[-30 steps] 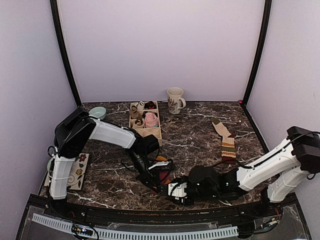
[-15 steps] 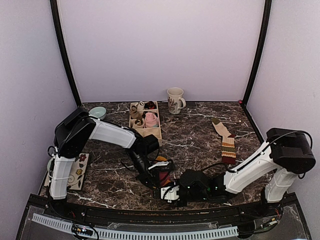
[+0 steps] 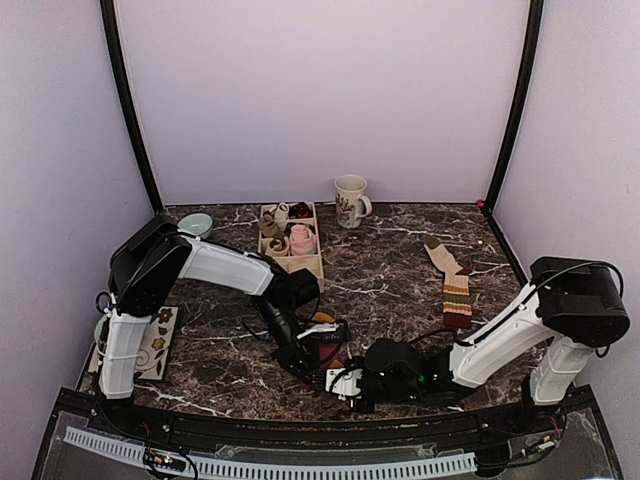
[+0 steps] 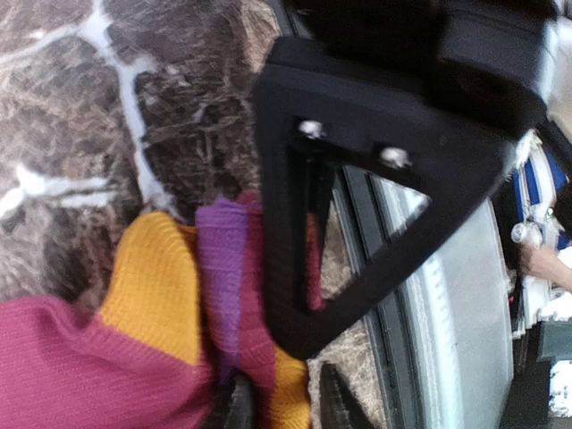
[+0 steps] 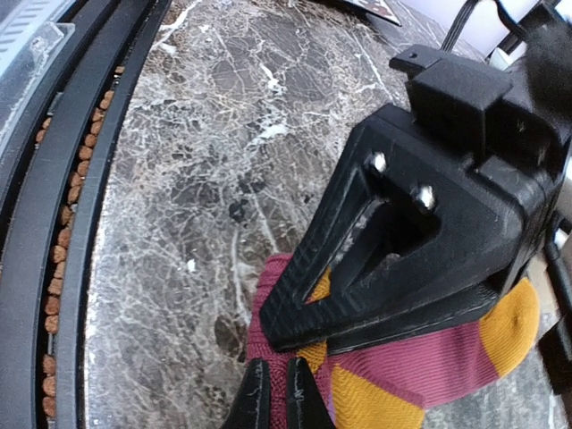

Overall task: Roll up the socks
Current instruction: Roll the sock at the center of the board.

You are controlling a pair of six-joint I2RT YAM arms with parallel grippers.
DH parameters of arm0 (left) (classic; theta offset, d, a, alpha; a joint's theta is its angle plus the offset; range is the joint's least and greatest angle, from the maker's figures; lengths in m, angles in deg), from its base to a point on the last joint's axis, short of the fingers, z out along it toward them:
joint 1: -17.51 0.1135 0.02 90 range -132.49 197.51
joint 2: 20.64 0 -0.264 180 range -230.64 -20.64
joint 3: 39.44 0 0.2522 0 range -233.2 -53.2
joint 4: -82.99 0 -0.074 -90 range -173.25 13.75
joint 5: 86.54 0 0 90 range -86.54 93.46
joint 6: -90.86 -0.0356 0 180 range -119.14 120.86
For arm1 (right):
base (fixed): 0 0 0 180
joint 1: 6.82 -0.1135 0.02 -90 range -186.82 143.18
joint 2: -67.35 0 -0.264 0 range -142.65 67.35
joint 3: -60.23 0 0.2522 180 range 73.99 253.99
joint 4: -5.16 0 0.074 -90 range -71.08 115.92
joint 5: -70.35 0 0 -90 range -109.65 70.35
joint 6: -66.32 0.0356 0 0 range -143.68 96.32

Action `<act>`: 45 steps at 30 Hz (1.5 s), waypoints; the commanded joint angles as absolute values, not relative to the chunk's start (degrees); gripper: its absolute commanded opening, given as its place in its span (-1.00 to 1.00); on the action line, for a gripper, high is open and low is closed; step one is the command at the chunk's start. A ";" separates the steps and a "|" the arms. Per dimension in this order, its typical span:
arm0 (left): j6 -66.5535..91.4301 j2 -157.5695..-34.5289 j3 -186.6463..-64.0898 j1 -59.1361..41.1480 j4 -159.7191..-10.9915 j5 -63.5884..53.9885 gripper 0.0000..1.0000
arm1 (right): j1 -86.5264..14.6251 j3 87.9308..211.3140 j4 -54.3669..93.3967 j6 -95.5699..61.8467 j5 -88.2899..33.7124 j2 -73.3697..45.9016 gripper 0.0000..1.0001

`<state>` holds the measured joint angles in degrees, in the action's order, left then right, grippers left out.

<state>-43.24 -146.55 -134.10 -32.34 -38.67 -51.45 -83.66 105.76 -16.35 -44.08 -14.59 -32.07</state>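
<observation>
Low, left tool (image 4: 286, 407) faces right tool (image 5: 277, 398) at sock (image 5: 429, 366).

Left wrist: left end effector (image 4: 286, 407) cut by btm edge, only tips show, grip unclear. Striped sock (image 4: 107, 357) runs off left/btm; blurred black finger (image 4: 375, 179) covers part. Right wrist: right end effector (image 5: 277, 398) cropped at btm. Top view: sock mostly hidden; tray (image 3: 300, 276) contents too small to ID.
</observation>
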 commanded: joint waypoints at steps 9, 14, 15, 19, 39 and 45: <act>-38.46 -135.10 -123.73 -29.31 -45.90 -30.56 0.18 | -77.74 102.85 -14.61 -26.02 -25.52 -38.01 -1.00; -38.47 -127.81 -116.75 -27.81 -51.39 -25.29 0.17 | -73.33 100.98 -19.63 -15.15 -34.63 -40.58 -1.00; -38.51 -126.53 -115.90 -27.76 -52.15 -24.41 0.17 | -72.75 100.93 -20.58 -12.62 -36.43 -41.18 -1.00; -39.00 -121.68 -112.85 -27.58 -54.77 -23.33 0.16 | -70.53 101.33 -20.60 -6.20 -42.17 -43.17 -1.00; -41.11 -121.45 -111.51 -38.71 -66.66 -21.78 0.00 | -63.17 105.24 -12.46 15.62 -56.15 -49.79 -1.00; -42.64 -121.23 -110.96 -39.96 -69.28 -18.75 -0.02 | -62.31 106.37 -12.01 18.28 -57.71 -51.05 -1.00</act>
